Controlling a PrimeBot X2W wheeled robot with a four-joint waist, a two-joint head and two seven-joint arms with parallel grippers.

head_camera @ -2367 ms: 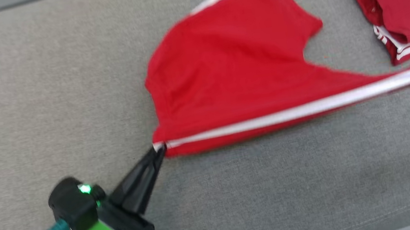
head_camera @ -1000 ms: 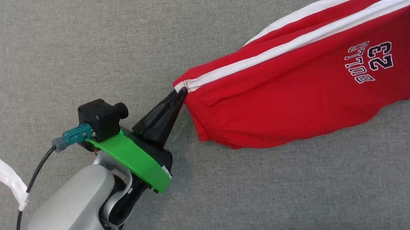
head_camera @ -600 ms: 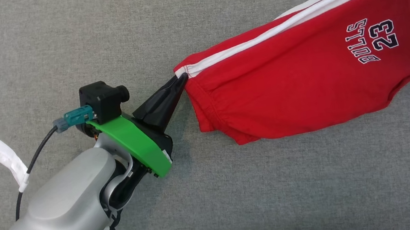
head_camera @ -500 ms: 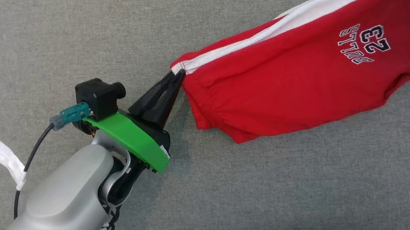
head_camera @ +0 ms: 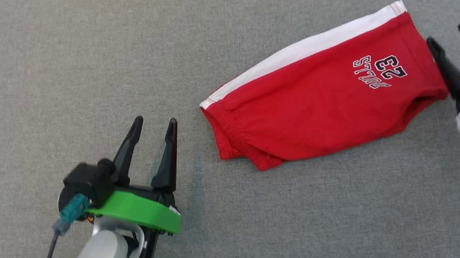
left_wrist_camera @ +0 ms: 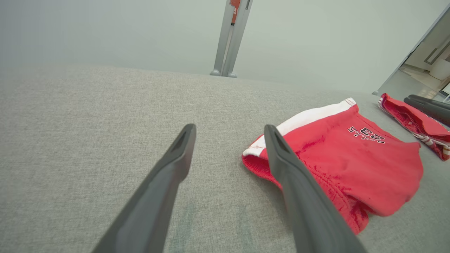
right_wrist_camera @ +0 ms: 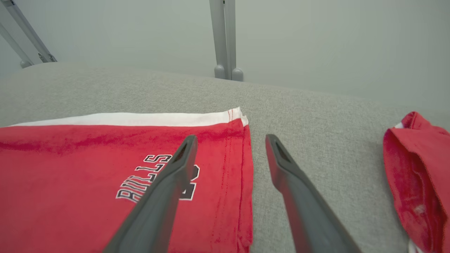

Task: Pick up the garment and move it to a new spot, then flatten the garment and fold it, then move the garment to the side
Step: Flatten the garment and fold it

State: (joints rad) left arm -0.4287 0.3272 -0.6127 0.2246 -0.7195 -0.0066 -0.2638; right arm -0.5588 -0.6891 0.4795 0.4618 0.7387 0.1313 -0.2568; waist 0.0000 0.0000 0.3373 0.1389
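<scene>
Grey cushion (head_camera: 69,57): it now carries the whole garment, and nothing hangs from me any more.
Red shorts (head_camera: 325,112): down they go! A second ago they were strung taut between my 2 pincers. Now they lie slack and flat, right of centre on the cushion, doubled leg on leg. The white stripe (head_camera: 312,45) runs along the far edge and the "BULLS 23" print (head_camera: 380,71) faces up.
Left pincer (head_camera: 155,121): I've let go of the waistband corner. The fingers are spread wide with nothing between them, drawn back to the near left and apart from the cloth.
Right pincer (head_camera: 447,34): released too, spread wide and empty, sitting just beside the leg-hem end. I can't tell whether a fingertip brushes the hem.
What it means: I judge the lay-down done, with the shorts halved and resting. What's left looks like a further fold or the carry to the side, and either needs a fresh grip from me.
Count, cushion: 1.
Count, garments: 2, the shorts plus 1 red bundle (right_wrist_camera: 418,175) further right, well apart.
Count, pincers: 2, with 4 fingers, all bare.
Count, stripe showing: 1.
Count, print: 1.
</scene>
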